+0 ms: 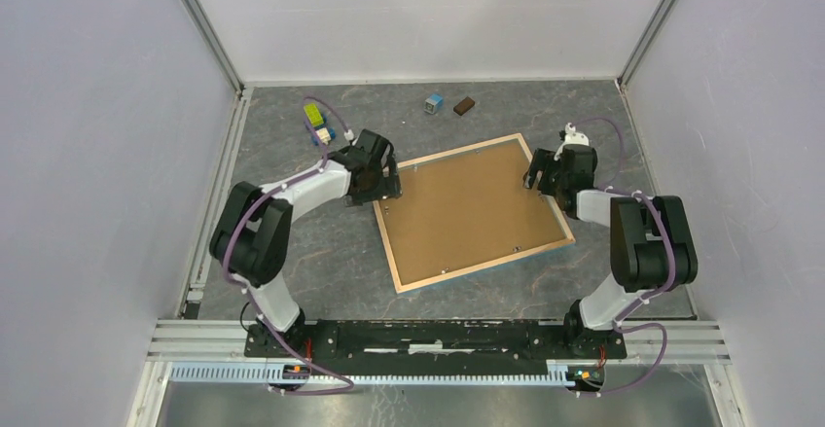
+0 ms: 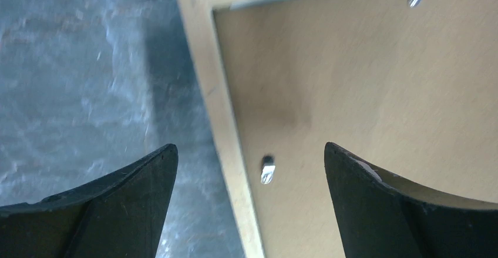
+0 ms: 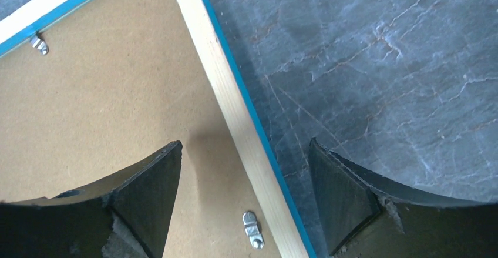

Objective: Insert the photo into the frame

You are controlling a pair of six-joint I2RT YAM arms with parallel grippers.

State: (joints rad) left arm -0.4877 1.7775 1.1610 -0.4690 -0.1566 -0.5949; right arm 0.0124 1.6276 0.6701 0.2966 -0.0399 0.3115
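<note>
One frame (image 3: 234,110) lies back side up at the centre of the grey worktop (image 1: 321,262), its pale wood rim showing and a blue edge beneath. Inside it sits one brown backing board (image 1: 472,208). Each wrist view shows two small metal tabs (image 3: 253,230) along the rim.

Two end effectors hover over the frame. The left end effector (image 1: 384,182) is at its 10 o'clock corner and the right end effector (image 1: 538,174) at 2 o'clock, each spread wide astride the rim and holding nothing.

Three small items lie toward 12 o'clock: a green-yellow toy (image 1: 314,116), a blue cube (image 1: 434,103) and a brown block (image 1: 465,106).
</note>
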